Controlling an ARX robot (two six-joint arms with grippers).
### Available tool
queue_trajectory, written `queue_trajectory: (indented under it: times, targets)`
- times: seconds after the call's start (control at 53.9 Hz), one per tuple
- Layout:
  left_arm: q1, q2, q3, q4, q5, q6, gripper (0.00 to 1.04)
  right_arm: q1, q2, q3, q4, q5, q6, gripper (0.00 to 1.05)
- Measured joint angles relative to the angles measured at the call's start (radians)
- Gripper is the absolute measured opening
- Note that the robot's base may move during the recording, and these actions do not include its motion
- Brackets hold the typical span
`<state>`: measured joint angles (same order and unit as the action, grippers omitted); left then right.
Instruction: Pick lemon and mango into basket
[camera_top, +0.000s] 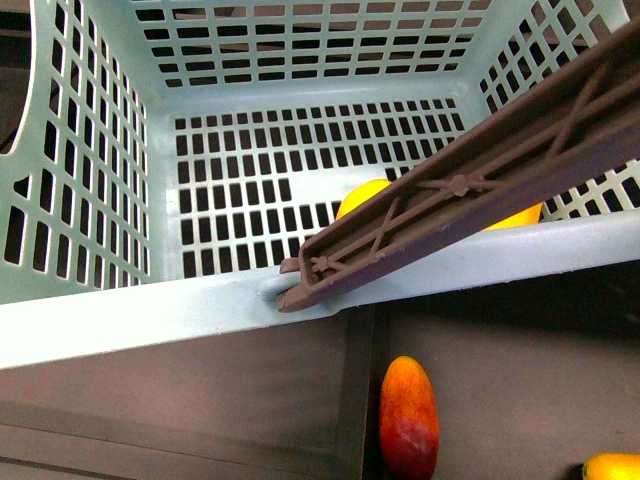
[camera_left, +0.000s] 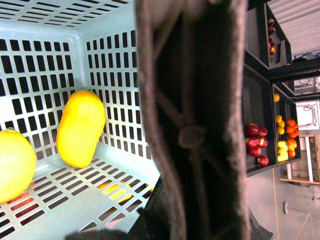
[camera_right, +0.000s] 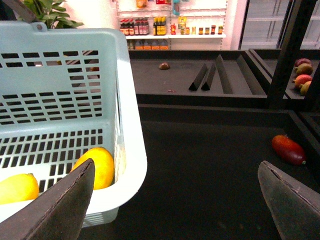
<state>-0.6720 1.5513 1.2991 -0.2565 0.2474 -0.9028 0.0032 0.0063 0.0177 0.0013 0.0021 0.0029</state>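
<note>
Resting beyond spread right pincer (camera_right: 175, 200): mango (camera_right: 288, 149).

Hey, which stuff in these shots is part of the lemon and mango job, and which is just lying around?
Job:
basket
two yellow fruits inside
red-orange mango outside

Lying around:
shelf bottles
black dividers
crated fruit

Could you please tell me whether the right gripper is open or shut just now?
Open. In the right wrist view its two dark fingers stand far apart, with nothing between them.
</note>
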Motion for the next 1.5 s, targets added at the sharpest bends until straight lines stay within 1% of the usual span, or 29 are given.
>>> queue_trajectory:
  times: [0.019, 0.037, 0.056, 0.111, 0.13, 0.149, 0.186, 0.223, 0.241, 0.334, 0.446, 0.501, 0.613, 0.798, 0.891, 1.058, 1.151, 1.337, 1.411, 1.467, 1.504]
  targets:
    - [0.0, 0.0, 0.0, 0.001, -0.007, -0.002, 0.05, 0.0, 0.0, 0.0, 0.0, 0.0, 0.0, 0.96]
    - [-0.006, 0.0, -0.003, 0.011, -0.035, -0.011, 0.05, 0.0, 0.0, 0.0, 0.0, 0.0, 0.0, 0.96]
    - [-0.013, -0.001, -0.016, 0.051, -0.109, -0.04, 0.05, 0.0, 0.0, 0.0, 0.0, 0.0, 0.0, 0.96]
    - [-0.026, -0.002, -0.047, 0.137, -0.286, -0.13, 0.05, 0.0, 0.0, 0.0, 0.0, 0.0, 0.0, 0.96]
    - [-0.027, -0.002, -0.059, 0.157, -0.37, -0.171, 0.05, 0.0, 0.0, 0.0, 0.0, -0.003, 0.0, 0.96]
    - [-0.026, -0.002, -0.063, 0.164, -0.41, -0.189, 0.05, 0.0, 0.0, 0.0, 0.0, -0.003, 0.0, 0.96]
    - [-0.013, -0.002, -0.067, 0.176, -0.446, -0.206, 0.05, 0.0, 0.0, 0.0, 0.0, -0.002, 0.0, 0.96]
    - [0.006, -0.002, -0.069, 0.189, -0.46, -0.217, 0.05, 0.0, 0.0, 0.0, 0.0, -0.002, 0.0, 0.96]
    - [0.013, -0.002, -0.069, 0.193, -0.463, -0.219, 0.05, 0.0, 0.0, 0.0, 0.0, -0.002, 0.0, 0.96]
    - [0.114, 0.016, -0.069, 0.233, -0.45, -0.251, 0.05, 0.0, 0.0, 0.0, 0.0, 0.0, 0.0, 0.96]
    - [0.187, 0.063, -0.068, 0.259, -0.422, -0.286, 0.05, 0.0, 0.0, 0.0, 0.0, -0.002, 0.0, 0.96]
    - [0.238, 0.117, -0.053, 0.27, -0.41, -0.319, 0.05, 0.0, -0.001, 0.0, 0.0, -0.002, 0.0, 0.96]
    - [0.351, 0.303, 0.06, 0.243, -0.407, -0.43, 0.05, 0.0, 0.0, 0.0, 0.0, -0.002, 0.0, 0.96]
    - [0.44, 0.511, 0.264, 0.206, -0.429, -0.534, 0.04, 0.0, 0.0, 0.0, 0.0, -0.002, 0.0, 0.96]
    - [0.46, 0.589, 0.343, 0.192, -0.442, -0.555, 0.04, 0.0, -0.001, 0.0, 0.0, -0.002, 0.0, 0.96]
    - [0.463, 0.661, 0.372, 0.193, -0.417, -0.579, 0.04, 0.0, -0.001, 0.0, 0.0, -0.002, 0.0, 0.96]
    - [0.462, 0.676, 0.323, 0.198, -0.399, -0.602, 0.04, 0.0, -0.001, 0.0, 0.0, -0.002, 0.0, 0.96]
    - [0.457, 0.646, 0.226, 0.25, -0.401, -0.613, 0.05, 0.0, -0.001, 0.0, 0.0, -0.002, 0.0, 0.96]
    - [0.456, 0.617, 0.172, 0.275, -0.406, -0.629, 0.23, 0.0, -0.001, 0.0, 0.0, -0.002, 0.0, 0.96]
    - [0.456, 0.59, 0.136, 0.301, -0.415, -0.639, 0.33, 0.0, -0.001, 0.0, 0.0, -0.002, 0.0, 0.96]
    - [0.456, 0.549, 0.09, 0.325, -0.427, -0.647, 0.44, 0.0, -0.001, 0.0, 0.0, -0.002, 0.0, 0.96]
